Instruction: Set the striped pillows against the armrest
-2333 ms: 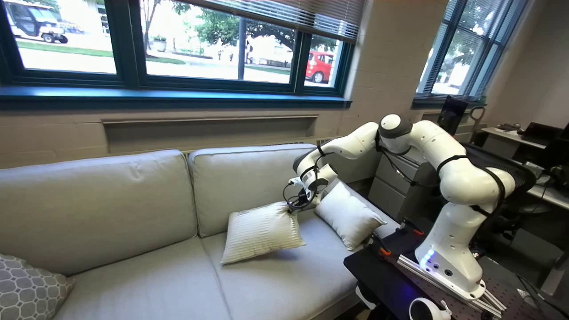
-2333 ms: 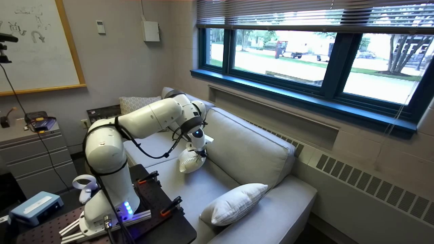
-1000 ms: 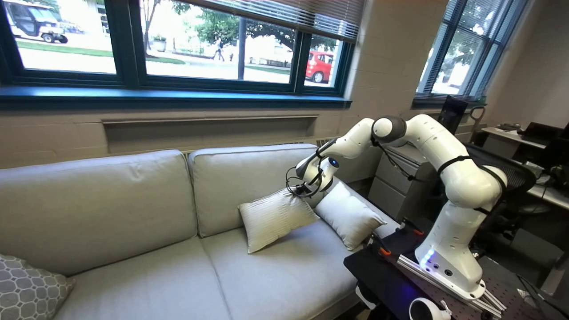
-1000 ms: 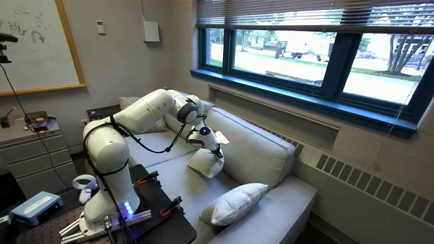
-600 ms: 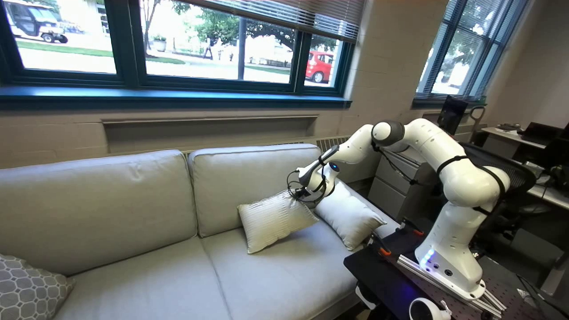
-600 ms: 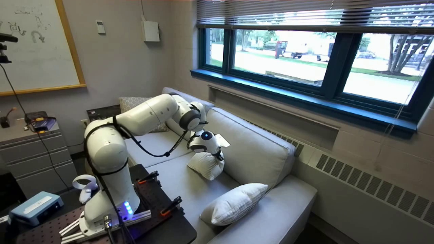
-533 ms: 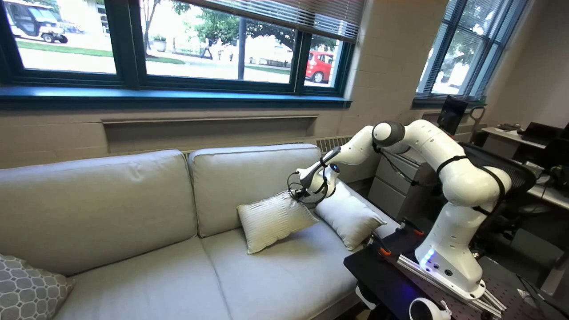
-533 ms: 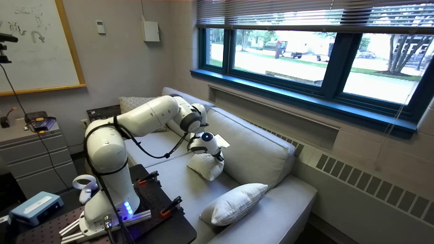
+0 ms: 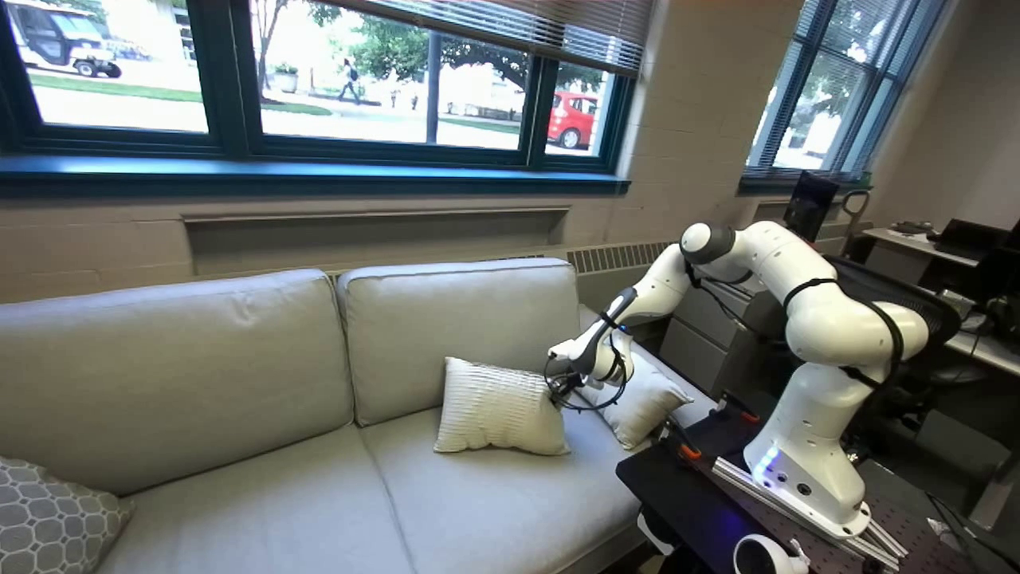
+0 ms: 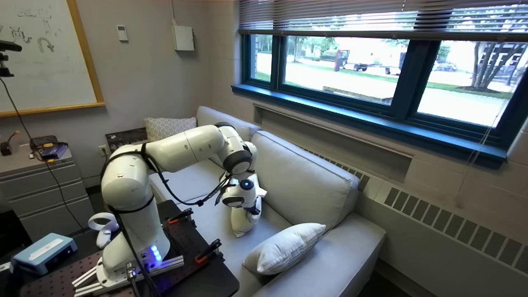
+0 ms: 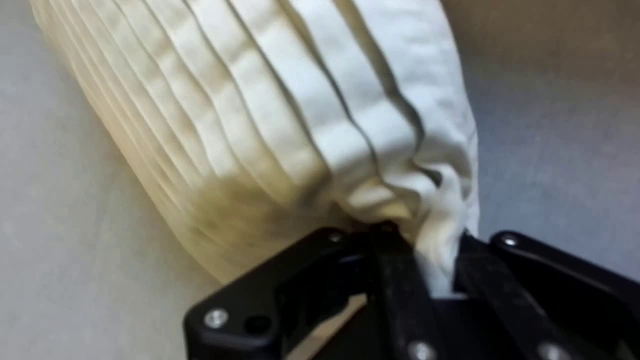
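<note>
Pleated striped pillow (image 9: 500,410): had come down level, lower edge apparently on the seat cushion (image 9: 494,502), short of the armrest (image 10: 350,243). Pincer (image 11: 429,242): clenched on its gathered edge. Second striped pillow (image 10: 284,249): leaned against the armrest. Placing was judged underway, unfinished.

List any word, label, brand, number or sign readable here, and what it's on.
No text can be read.
Whiteboard: scribbled on, too small and faint to read.
Blue box: white label, any print too small to read.
Dark panel: flecked with white, too blurred to tell whether it's text.
</note>
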Controlling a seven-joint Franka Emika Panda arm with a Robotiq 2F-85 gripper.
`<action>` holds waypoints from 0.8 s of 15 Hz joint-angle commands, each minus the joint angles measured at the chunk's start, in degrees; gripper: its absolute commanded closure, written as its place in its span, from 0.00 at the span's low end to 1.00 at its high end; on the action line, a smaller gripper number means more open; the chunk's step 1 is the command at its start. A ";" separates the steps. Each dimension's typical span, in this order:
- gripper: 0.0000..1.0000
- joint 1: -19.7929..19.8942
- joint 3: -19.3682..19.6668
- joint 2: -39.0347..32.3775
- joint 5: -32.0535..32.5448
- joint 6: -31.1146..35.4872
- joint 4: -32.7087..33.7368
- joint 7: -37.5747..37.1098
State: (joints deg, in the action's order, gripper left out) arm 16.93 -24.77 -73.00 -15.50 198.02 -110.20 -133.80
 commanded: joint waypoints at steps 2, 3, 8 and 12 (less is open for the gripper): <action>0.90 -6.04 7.38 4.86 -5.98 0.23 -7.16 1.64; 0.90 -7.41 9.07 5.29 -7.53 0.25 -6.23 1.21; 0.90 -12.88 15.37 5.23 -14.26 0.15 4.18 -0.50; 0.90 -14.97 18.52 3.82 -15.92 0.09 10.61 -4.15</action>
State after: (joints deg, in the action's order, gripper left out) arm 3.56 -7.57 -67.93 -28.16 197.79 -104.96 -136.70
